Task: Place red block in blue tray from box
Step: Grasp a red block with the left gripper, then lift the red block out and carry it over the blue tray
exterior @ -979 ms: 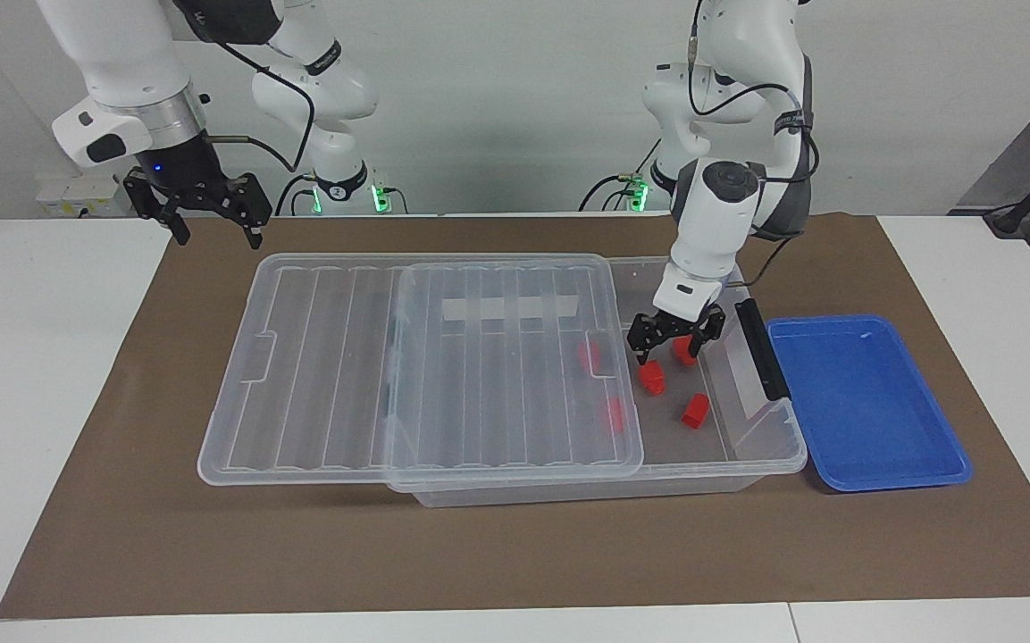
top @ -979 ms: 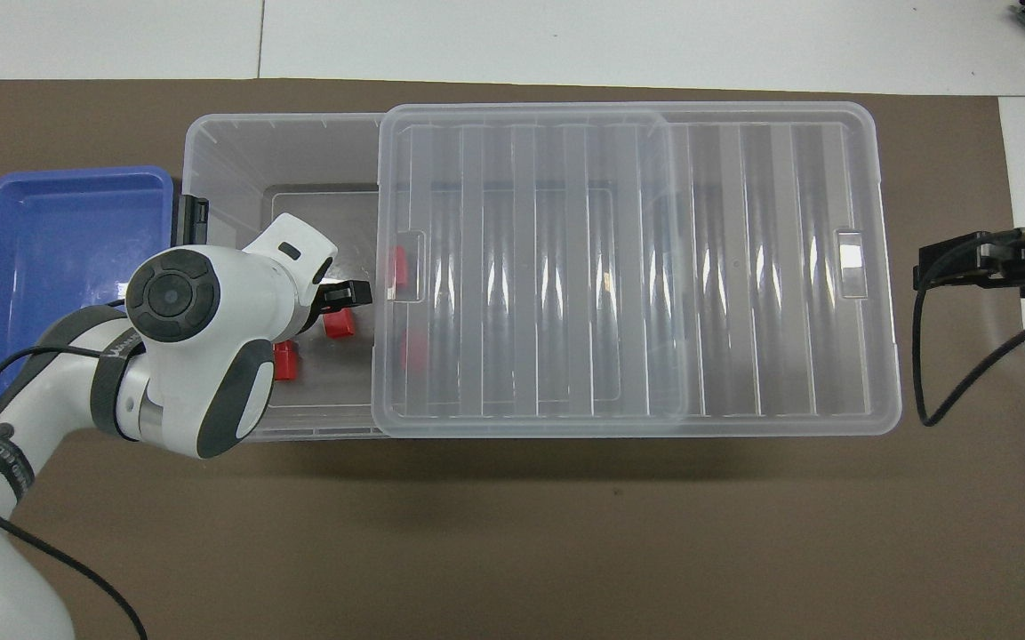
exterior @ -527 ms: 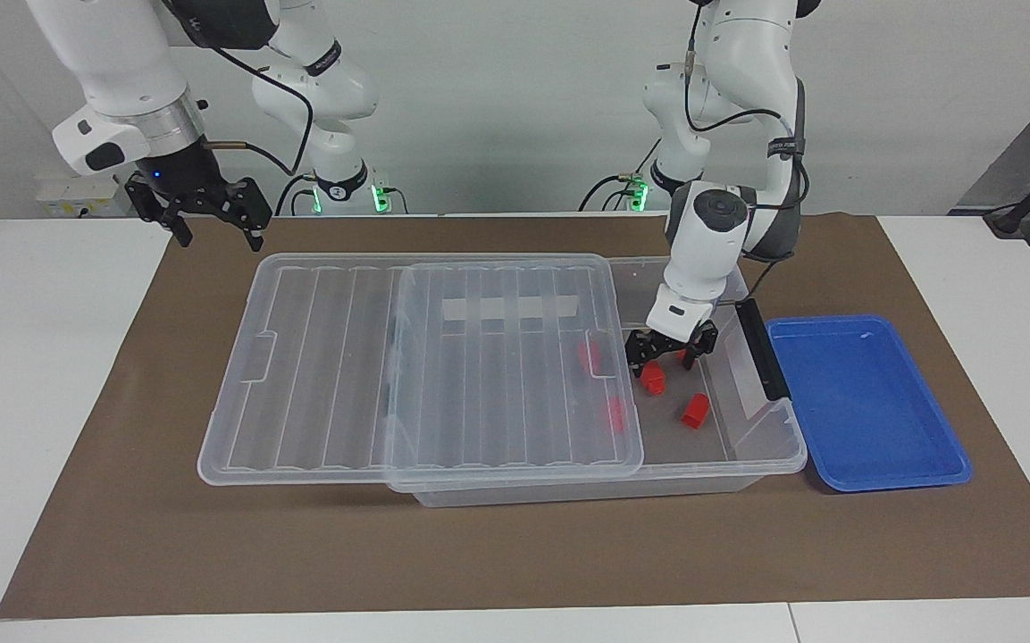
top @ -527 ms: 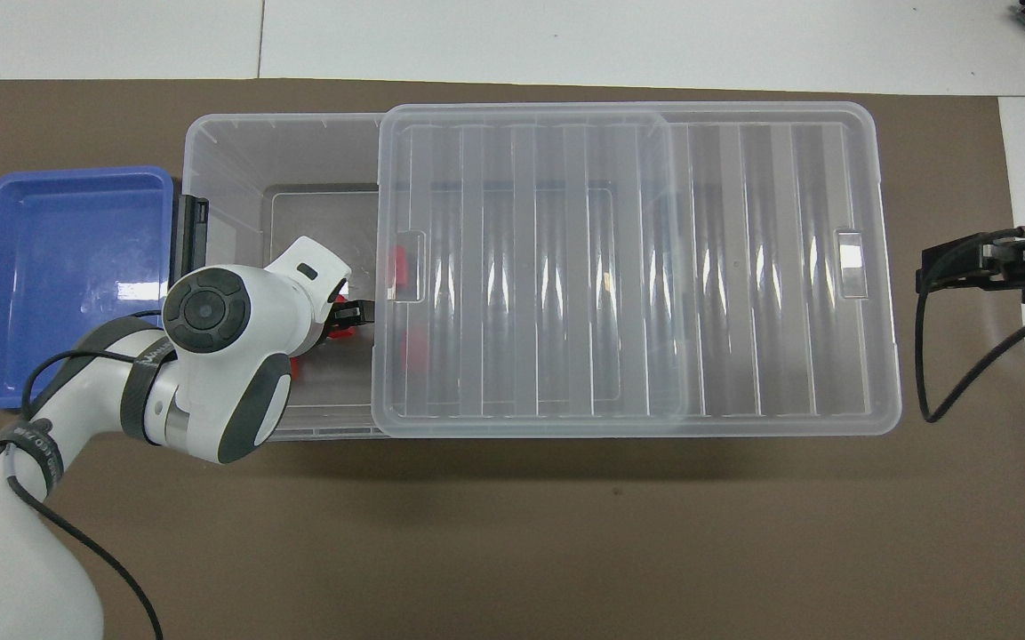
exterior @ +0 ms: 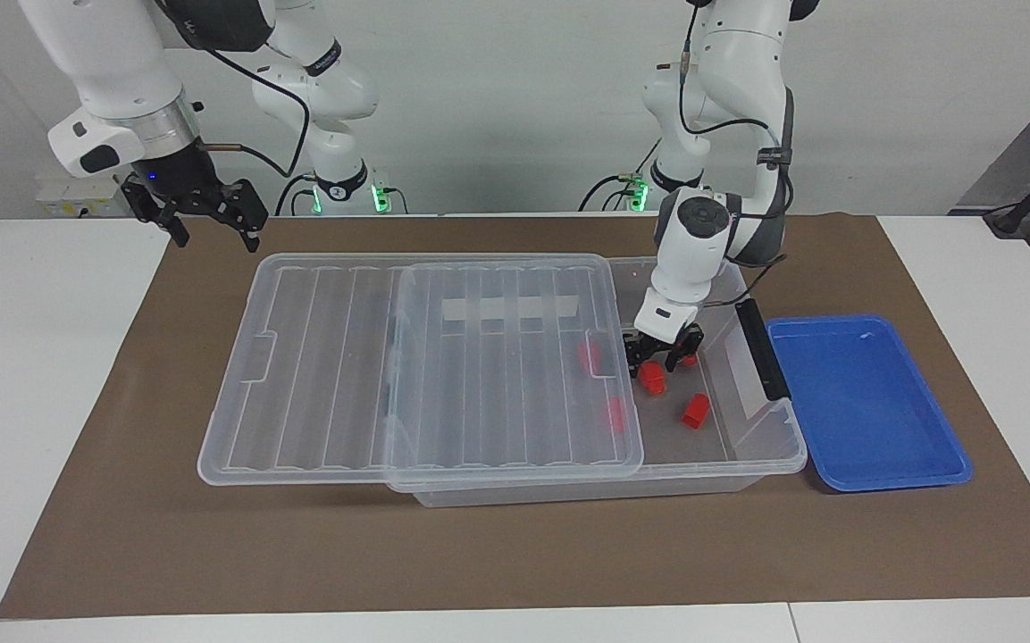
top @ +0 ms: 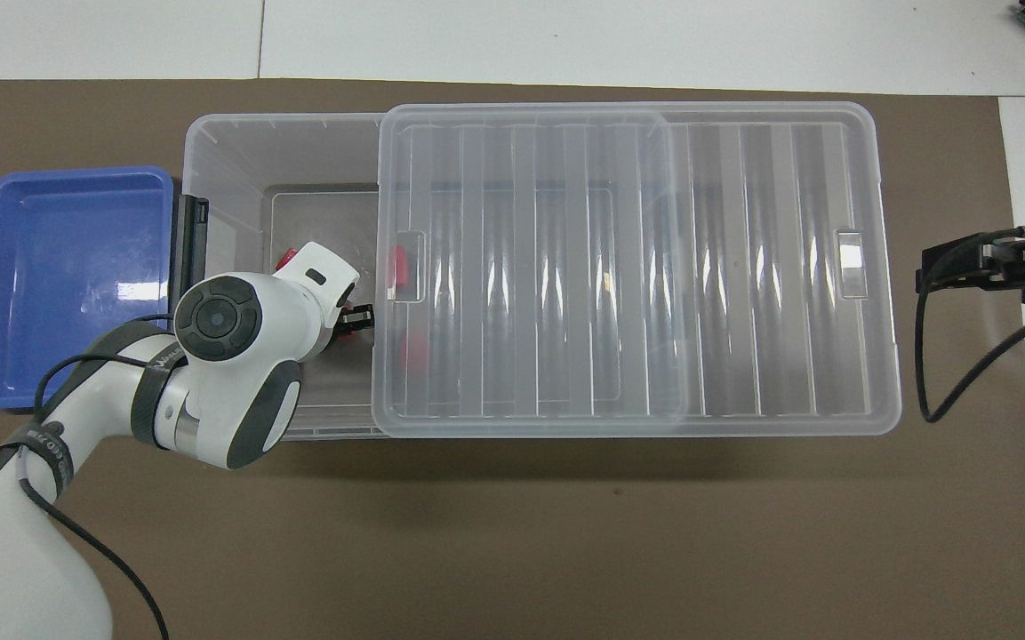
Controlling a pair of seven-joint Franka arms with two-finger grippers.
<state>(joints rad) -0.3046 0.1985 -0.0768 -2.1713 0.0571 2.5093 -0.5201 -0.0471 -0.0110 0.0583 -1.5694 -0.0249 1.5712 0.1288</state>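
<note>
Left gripper (exterior: 657, 362) down inside box (exterior: 729, 464), fingers straddling red block (exterior: 653, 378); clamped or not, cannot tell. Lid (exterior: 416, 366) edge at its 3 o'clock. Right gripper (exterior: 215, 223) waits, fingers apart.

White rounded arms, black cables, black hands (exterior: 657, 357), apparently grey-padded wrists.

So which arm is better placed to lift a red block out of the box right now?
The left. The left gripper is already down inside the box at its uncovered end, right at a red block, with the blue tray beside that end. The right gripper waits in the air off the box's lidded end.
</note>
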